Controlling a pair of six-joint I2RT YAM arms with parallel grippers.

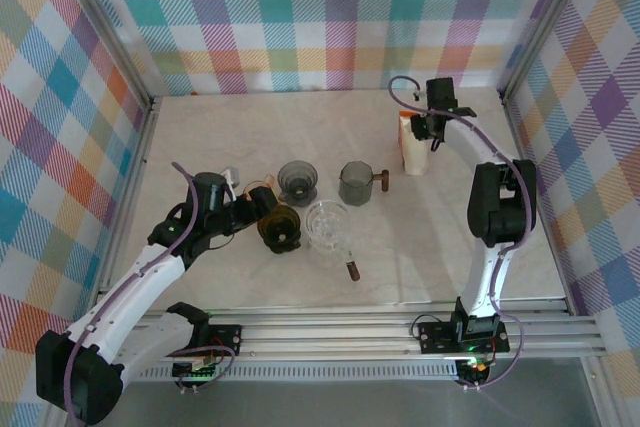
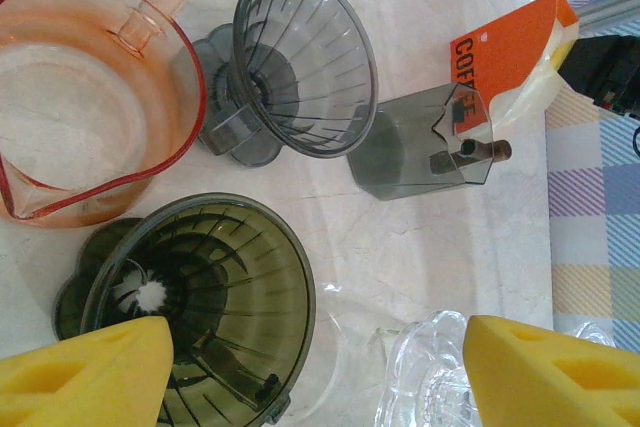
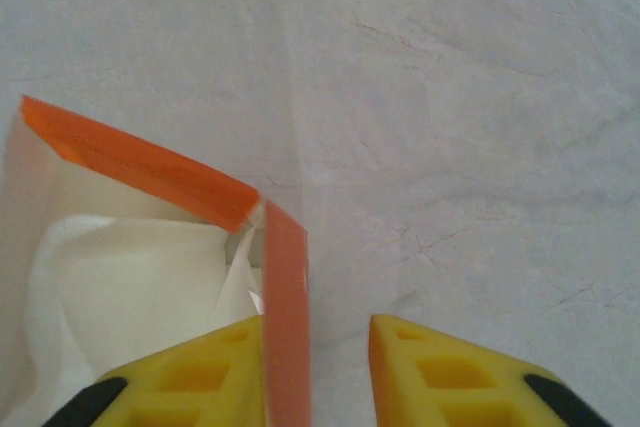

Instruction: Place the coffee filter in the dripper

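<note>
Yellow-tipped, the left gripper [image 2: 318,352] hangs over the dark dripper [image 2: 200,287] with its jaws wide apart and nothing in them. No dripper has a filter in it yet. Far to the right, the white coffee filter [image 3: 130,287] sits inside the orange pack [image 1: 413,144]. The right gripper [image 3: 315,332] has its jaws a little apart, one on each side of the pack's edge, not squeezing. All the picking, carrying and dropping is left to do.

left wrist | we see our left tool [image 2: 320,332] spread wide | olive dripper [image 2: 200,297] beneath (one finger overlaps it) | grey dripper [image 2: 300,57], pink jug [image 2: 90,97] beyond | orange filter pack [image 2: 505,47] top right
</note>
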